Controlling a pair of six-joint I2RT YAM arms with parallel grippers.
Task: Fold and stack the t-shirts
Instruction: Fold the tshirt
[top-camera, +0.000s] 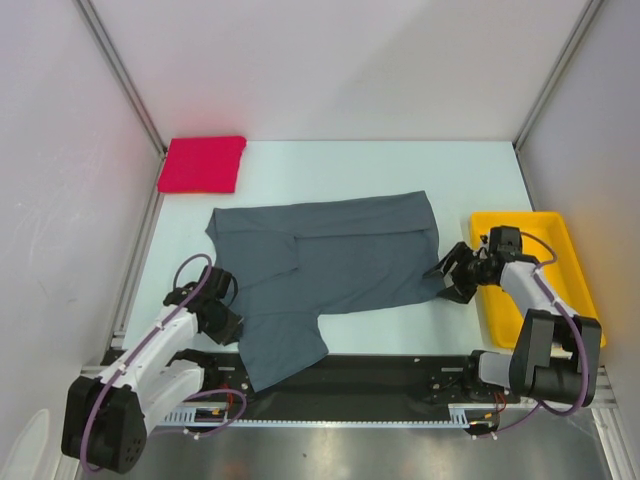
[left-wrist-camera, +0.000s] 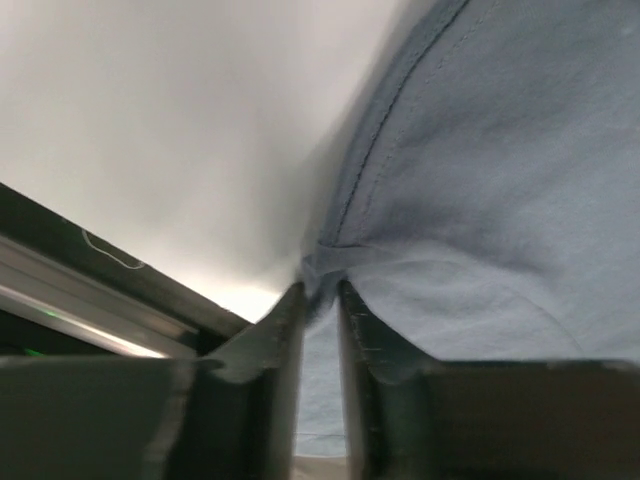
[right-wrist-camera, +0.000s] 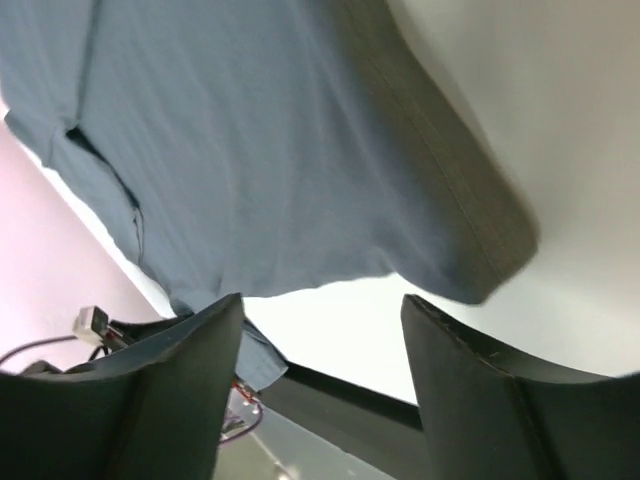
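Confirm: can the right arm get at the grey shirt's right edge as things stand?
Probably yes. The right gripper sits open at the right edge of the grey shirt. In the right wrist view the hem corner lies just ahead of the fingers, with nothing between.

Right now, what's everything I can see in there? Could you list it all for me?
grey shirt: one, slate-grey, spread across the middle of the table
red shirt: one, pinkish-red, folded, far left corner of the table
tray: one, yellow, right side of the table, with the right arm reaching over it
table: one, pale, under everything
left gripper: one, black, shut on the grey shirt's near left edge
right gripper: one, black, open, at the grey shirt's right edge
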